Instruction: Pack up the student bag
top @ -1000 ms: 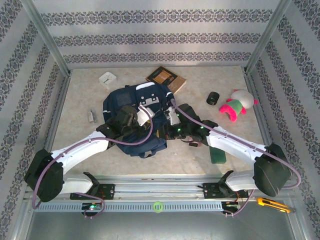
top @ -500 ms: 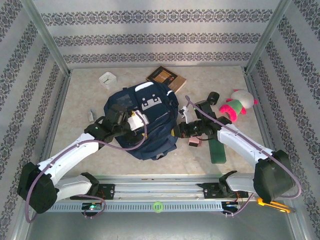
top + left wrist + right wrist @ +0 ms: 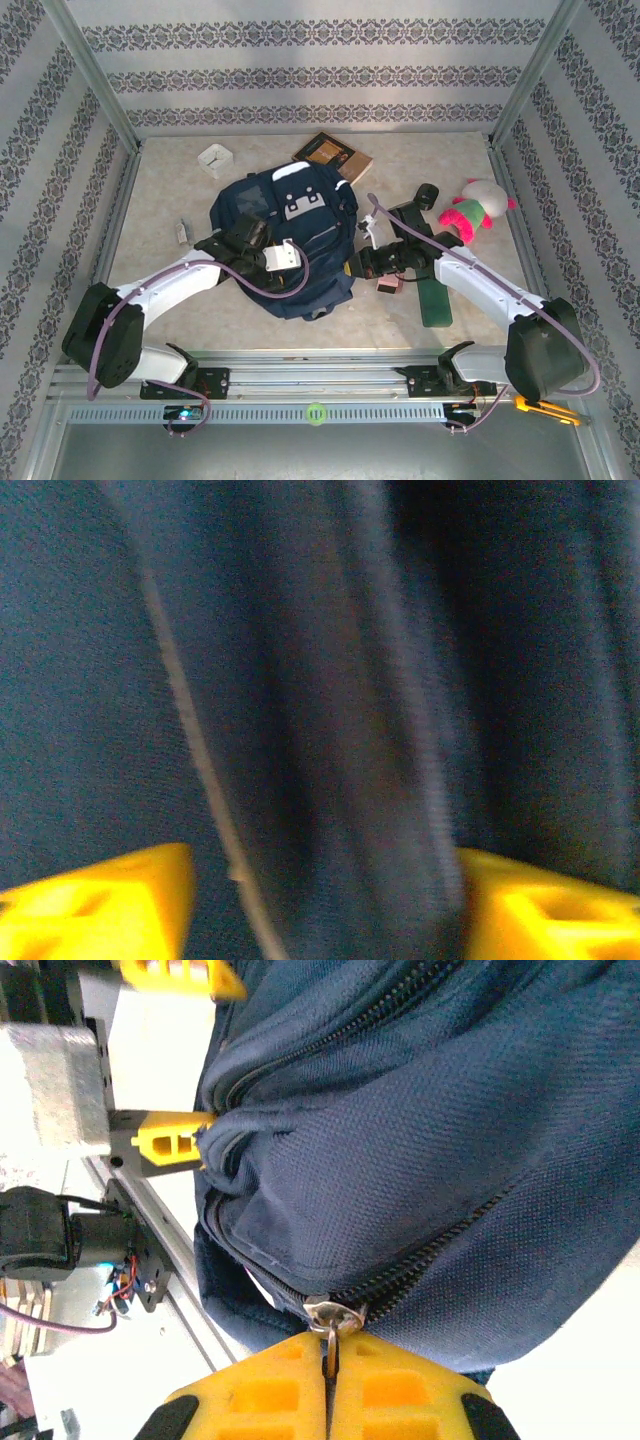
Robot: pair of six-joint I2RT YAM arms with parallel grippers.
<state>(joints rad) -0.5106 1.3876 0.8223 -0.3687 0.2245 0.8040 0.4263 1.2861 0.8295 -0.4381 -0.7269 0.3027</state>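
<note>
Surface (image 3: pixel 160 200): pale, patterned walls round it.

Student bag (image 3: pixel 295 240): navy, lying flat mid-surface between both arms, grey-white patch toward the far end.

Brown book (image 3: pixel 333 157): just beyond the bag's far edge, touching or nearly so.

Plush toy (image 3: pixel 475 212), pink and white: well right of the bag.

Left end effector (image 3: pixel 325 890): over the bag's left half, yellow fingers spread, a fold of bag fabric between them.

Right end effector (image 3: pixel 328 1360): at the bag's right edge, fingers pressed together, pinching the zipper pull (image 3: pixel 333 1315).
</note>
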